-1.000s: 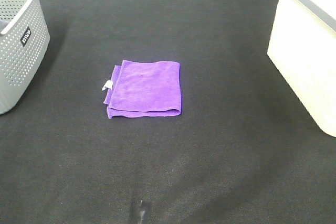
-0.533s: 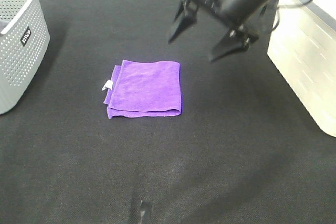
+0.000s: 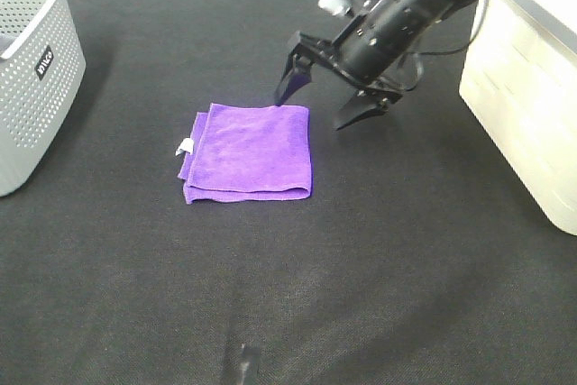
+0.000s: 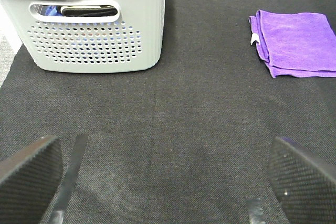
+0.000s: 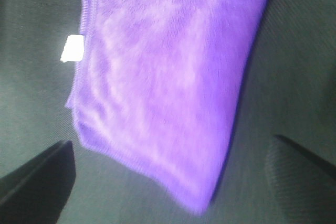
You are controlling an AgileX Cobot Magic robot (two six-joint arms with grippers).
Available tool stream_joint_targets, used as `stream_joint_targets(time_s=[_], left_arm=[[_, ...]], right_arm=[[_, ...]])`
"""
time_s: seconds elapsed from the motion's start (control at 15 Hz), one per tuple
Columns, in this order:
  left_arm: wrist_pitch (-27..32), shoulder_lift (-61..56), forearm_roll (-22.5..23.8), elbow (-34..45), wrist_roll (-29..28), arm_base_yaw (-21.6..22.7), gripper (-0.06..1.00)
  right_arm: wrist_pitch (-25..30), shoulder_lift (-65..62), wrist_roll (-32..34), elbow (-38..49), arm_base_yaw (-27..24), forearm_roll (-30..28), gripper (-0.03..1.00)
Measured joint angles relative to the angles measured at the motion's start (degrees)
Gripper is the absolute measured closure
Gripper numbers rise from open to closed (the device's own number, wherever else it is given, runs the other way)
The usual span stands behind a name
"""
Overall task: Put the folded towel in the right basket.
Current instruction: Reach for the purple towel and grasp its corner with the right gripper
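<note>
Towards the 1 o'clock corner of the towel [image 3: 251, 152], which lies flat in the middle of the table [image 3: 135, 295], your right gripper [image 3: 317, 107] is still coming down, its fingers wide apart and holding nothing, so you can grasp next, then carry to the basket [image 3: 527, 96] at 3 o'clock.

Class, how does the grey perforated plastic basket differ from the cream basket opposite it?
The grey perforated plastic basket shows rows of round holes; the cream basket looks plain, overexposed. The grey one bears a dark label; the cream one shows none. A dark item lies inside the grey one; the cream one's inside is hidden. Both stand on the black mat.
</note>
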Motion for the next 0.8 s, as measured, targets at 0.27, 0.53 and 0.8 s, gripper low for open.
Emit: stream_joint_targets(time_s=[0.27,0.53,0.8], left_arm=[[0.0,0.0,0.0,0.0,0.0,0.0,-0.04],[0.0,0.0,0.0,0.0,0.0,0.0,-0.04],[0.0,0.0,0.0,0.0,0.0,0.0,-0.04]], right_arm=[[3.1,8.9,4.5,-9.4,0.0,-4.1,0.05],[3.8,11.1,5.6,-10.9,-0.1,-4.1,0.06],[3.4,11.9,6.5,-11.2,1.4,-2.9,0.09]])
